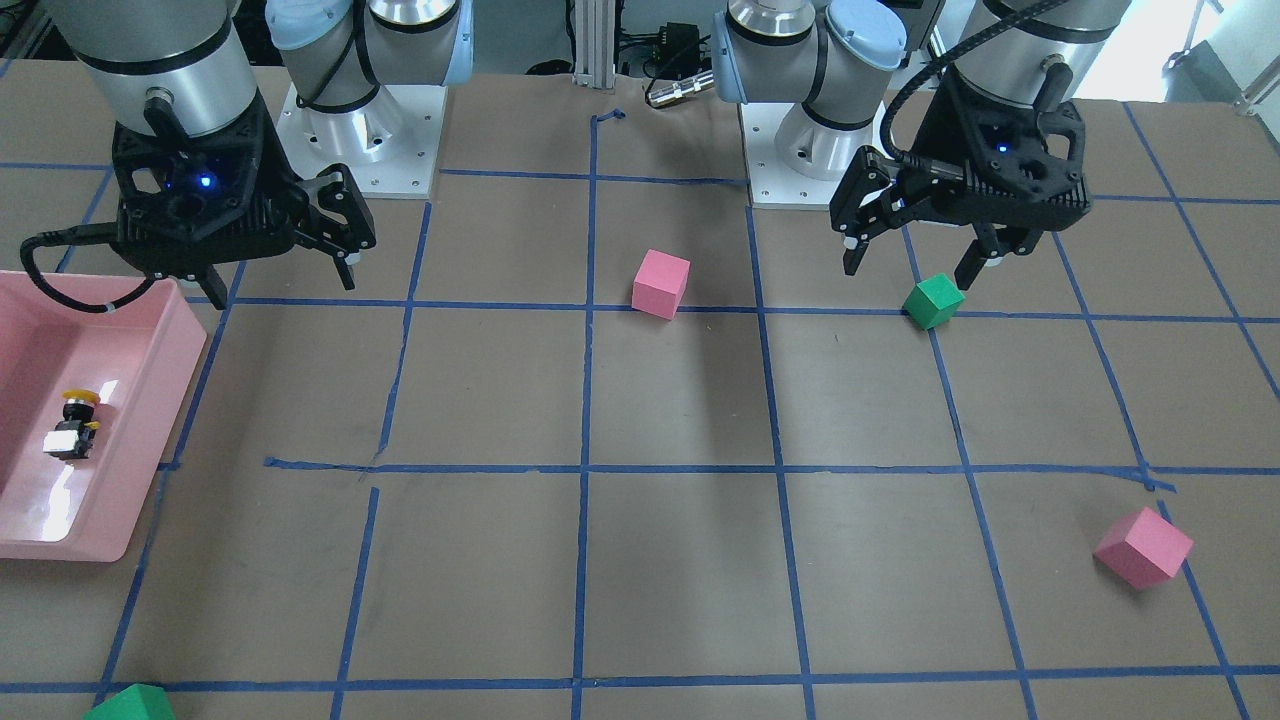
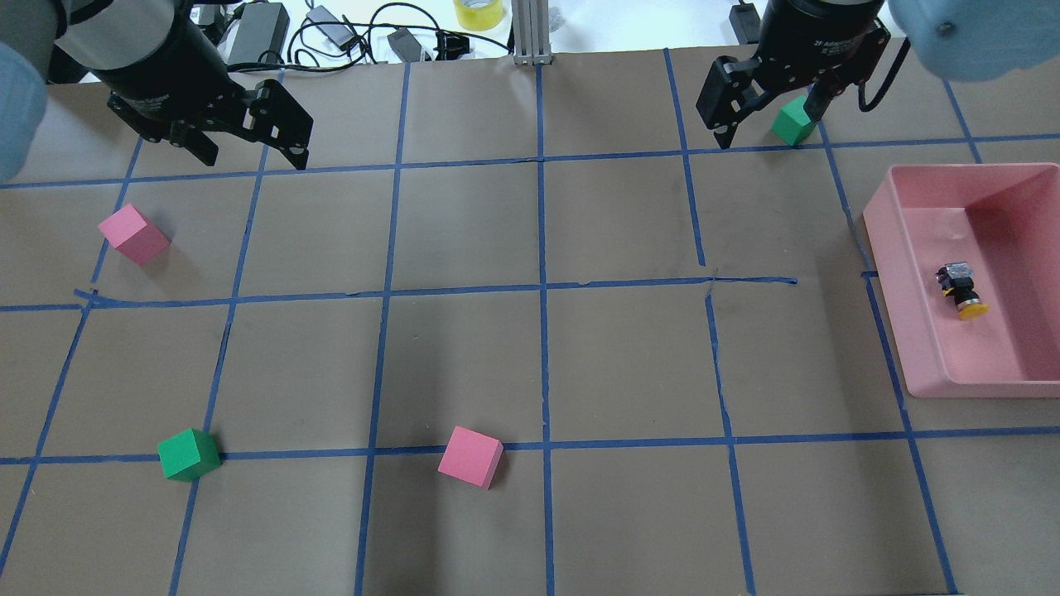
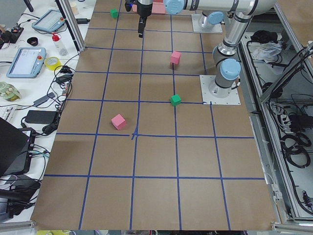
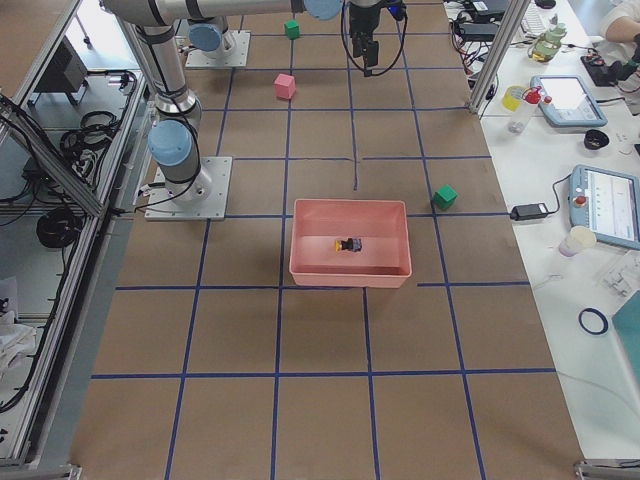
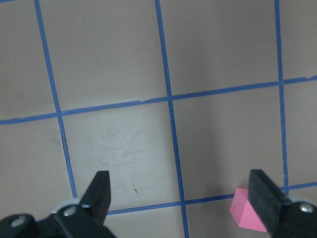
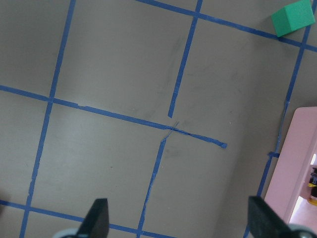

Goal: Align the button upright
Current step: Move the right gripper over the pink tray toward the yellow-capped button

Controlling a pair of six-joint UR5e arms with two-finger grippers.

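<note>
The button [image 2: 961, 291] lies on its side inside the pink tray [image 2: 893, 285], yellow cap toward the robot and white block base away from it; it also shows in the front view as the button [image 1: 72, 425] in the tray [image 1: 186, 345]. My right gripper [image 2: 770, 128] hangs open and empty high over the table, well clear of the tray. In its wrist view the right gripper [image 6: 181, 218] sees the tray's edge [image 6: 297, 163]. My left gripper [image 2: 254, 157] is open and empty over the table's left half, also seen as the left gripper [image 5: 183, 196].
Foam cubes lie scattered: a pink cube [image 2: 132, 234] and a green cube [image 2: 189, 454] on the left, a pink cube [image 2: 470, 457] near the middle front, and a green cube [image 2: 793, 122] at the far right. Blue tape lines grid the brown table.
</note>
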